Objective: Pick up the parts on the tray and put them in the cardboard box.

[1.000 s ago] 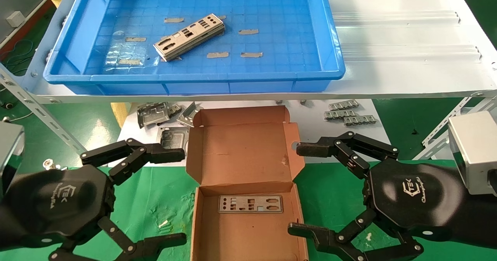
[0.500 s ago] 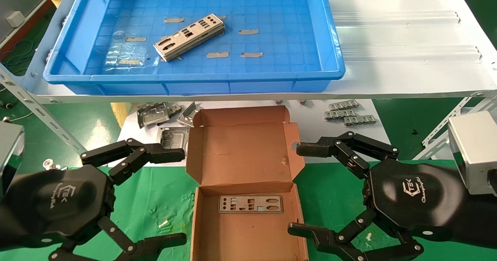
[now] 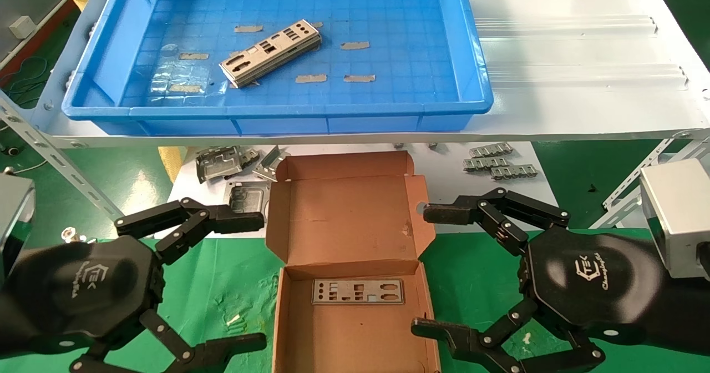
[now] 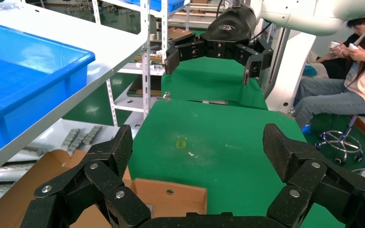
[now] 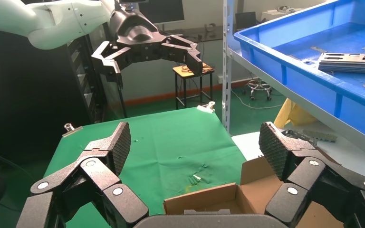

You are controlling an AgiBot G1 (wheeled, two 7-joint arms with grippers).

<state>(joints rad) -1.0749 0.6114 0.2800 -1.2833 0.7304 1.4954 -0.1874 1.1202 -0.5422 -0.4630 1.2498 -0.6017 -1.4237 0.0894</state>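
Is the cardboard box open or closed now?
Open: the cardboard box has its lid folded back, and one part lies on its floor.

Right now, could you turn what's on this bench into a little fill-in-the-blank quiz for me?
1. The stack of metal plates lies in the ____ tray.
2. The cardboard box holds exactly ____ metal plate.
3. The left claw and the right claw both hang ____, holding nothing.
4. The box's lid stands ____.

Missing words: blue; one; open; open
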